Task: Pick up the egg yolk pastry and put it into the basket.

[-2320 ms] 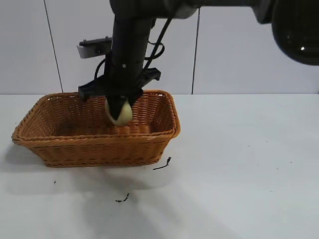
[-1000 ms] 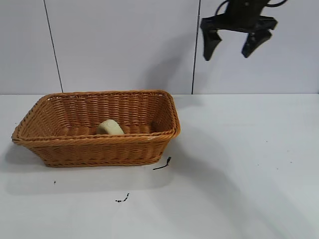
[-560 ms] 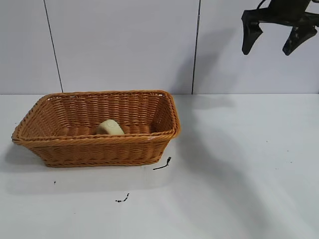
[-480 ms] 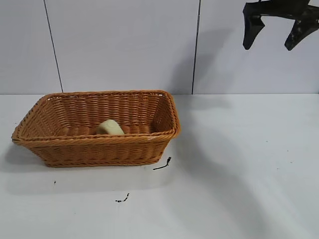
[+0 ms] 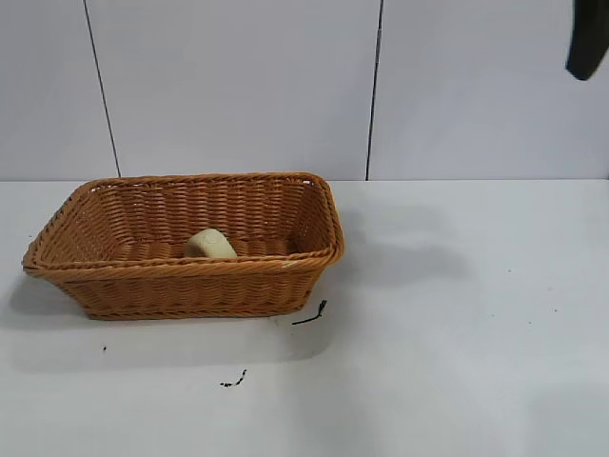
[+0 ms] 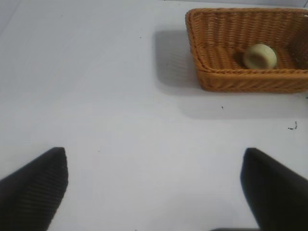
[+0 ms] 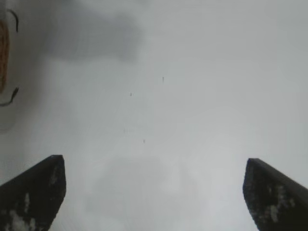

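The egg yolk pastry (image 5: 209, 245), a small pale yellow-green puck, lies tilted inside the orange-brown wicker basket (image 5: 190, 271) at the table's left. Both also show in the left wrist view: the pastry (image 6: 260, 56) with its dimple visible, in the basket (image 6: 211, 77). My right gripper (image 7: 154, 166) is open and empty, high above bare table right of the basket; only one of its fingers (image 5: 588, 40) shows at the exterior view's top right corner. My left gripper (image 6: 154, 161) is open and empty, well away from the basket and apart from it.
Small black scraps (image 5: 310, 313) (image 5: 234, 381) lie on the white table in front of the basket's right end. A sliver of the basket (image 7: 2, 53) and a scrap (image 7: 9, 98) show in the right wrist view. A white panelled wall stands behind.
The right gripper, which held the pastry over the basket, let it go, opened and moved up and to the right, almost out of the exterior view. The pastry stays in the basket.
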Robot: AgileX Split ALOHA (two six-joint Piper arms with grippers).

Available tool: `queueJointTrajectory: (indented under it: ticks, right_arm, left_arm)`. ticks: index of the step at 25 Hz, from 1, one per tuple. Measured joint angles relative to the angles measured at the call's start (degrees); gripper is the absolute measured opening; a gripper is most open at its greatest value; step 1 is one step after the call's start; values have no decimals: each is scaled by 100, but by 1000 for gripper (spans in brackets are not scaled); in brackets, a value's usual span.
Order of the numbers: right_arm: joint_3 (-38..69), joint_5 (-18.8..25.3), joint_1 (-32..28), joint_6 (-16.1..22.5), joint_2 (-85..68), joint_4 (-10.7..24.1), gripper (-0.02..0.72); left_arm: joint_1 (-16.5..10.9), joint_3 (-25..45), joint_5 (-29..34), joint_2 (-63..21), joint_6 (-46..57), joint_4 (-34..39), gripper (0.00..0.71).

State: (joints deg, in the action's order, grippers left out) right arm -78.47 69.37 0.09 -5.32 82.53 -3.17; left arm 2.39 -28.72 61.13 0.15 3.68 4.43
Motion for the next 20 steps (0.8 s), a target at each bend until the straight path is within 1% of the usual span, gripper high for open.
queueJointTrajectory:
  ticks: [4,6,11,15,20]
  right_arm:
    - [1511,11,0,-14,-1536,43,694]
    - [2194,-73,0,-26,-2247,62,694]
    - [3785,-773,0,-32,-4173,72,694]
    - [4624,-856,0,-37,-5562,72,694]
    - [4963,-1040,0,-10,-6837,61,694]
  left_arm:
    - [0,0,0,0,0,0,696]
    - [0,0,0,0,0,0,696]
    - [0,0,0,0,0,0,696]
    - [0,0,0,0,0,0,696]
    - [0,0,0,0,0,0,696]
